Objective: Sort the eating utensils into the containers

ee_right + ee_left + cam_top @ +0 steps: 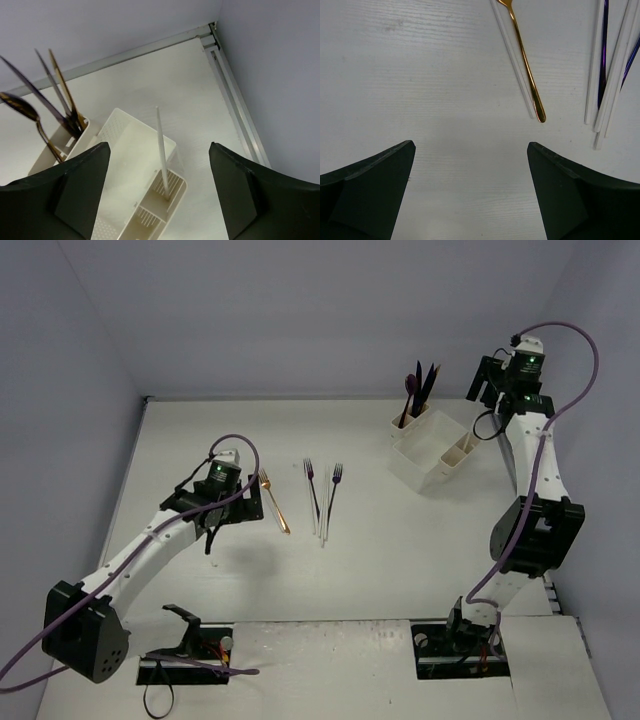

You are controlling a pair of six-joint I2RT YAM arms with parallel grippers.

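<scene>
A gold fork (275, 505) lies on the table with a white plastic utensil (512, 55) alongside it; the fork also shows in the left wrist view (525, 65). To its right lie two purple-blue forks (312, 485) and several white plastic utensils (322, 520). My left gripper (213, 535) is open and empty above bare table (470, 144), near and left of the fork's handle end. The white organizer (425, 455) stands far right. One cup (410, 423) holds dark and gold utensils (55, 107). Another cup (170, 187) holds one upright white utensil (162, 150). My right gripper (487, 390) hovers open above the organizer (159, 145).
The table's back edge and right rail (235, 105) run close behind the organizer. The organizer's large tray compartment (120, 117) holds nothing that I can see.
</scene>
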